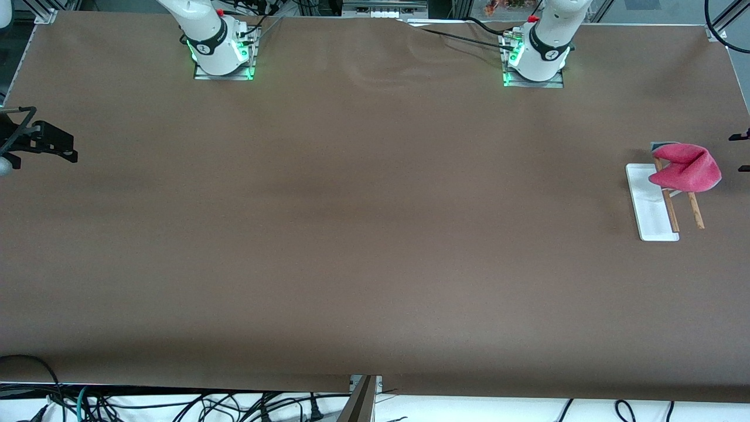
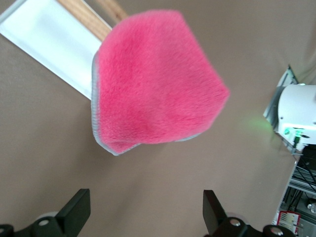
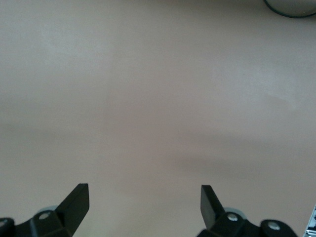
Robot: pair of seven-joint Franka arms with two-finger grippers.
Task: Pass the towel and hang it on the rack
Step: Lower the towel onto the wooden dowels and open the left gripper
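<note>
The pink-red towel (image 1: 688, 167) is draped over the two wooden rods (image 1: 695, 212) of the rack, at the rods' end farther from the front camera. The rack's white base (image 1: 649, 205) stands at the left arm's end of the table. In the left wrist view the towel (image 2: 153, 84) hangs free over the rods (image 2: 84, 15) and base (image 2: 44, 39). My left gripper (image 2: 146, 217) is open and empty, and shows only at the table's edge (image 1: 743, 152). My right gripper (image 3: 144, 207) is open and empty over bare table at the right arm's end (image 1: 61, 149).
The brown table cover (image 1: 363, 234) is bare between the two arm bases (image 1: 222, 53) (image 1: 536, 55) and the front edge. Cables lie below the table's front edge (image 1: 234, 407). The left arm's base also shows in the left wrist view (image 2: 296, 113).
</note>
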